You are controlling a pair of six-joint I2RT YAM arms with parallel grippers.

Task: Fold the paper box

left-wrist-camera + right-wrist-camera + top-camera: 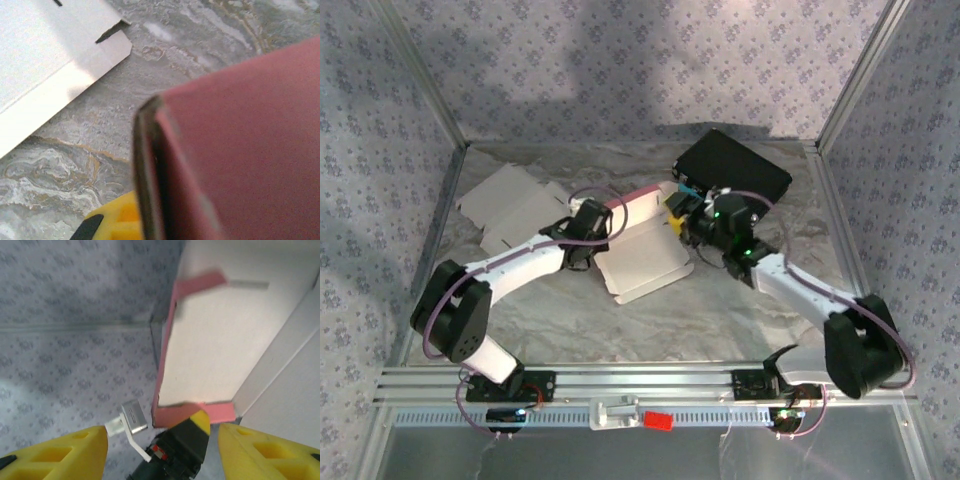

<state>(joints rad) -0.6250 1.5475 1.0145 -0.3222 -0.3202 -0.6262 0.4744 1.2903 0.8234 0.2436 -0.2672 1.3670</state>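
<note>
A half-folded white-and-pink paper box (642,258) lay centred on the grey marbled counter (720,320). The left fingers (117,222) were pinched shut on its pink wall, while the right fingers (265,450) stood parted and empty beside it.

Nothing readable here tbh; the paper box (645,262) is blank white and pink with no print I can make out; the black case (732,166) has no legible mark; the little silver tag (134,416) is too blurry to read.
</note>
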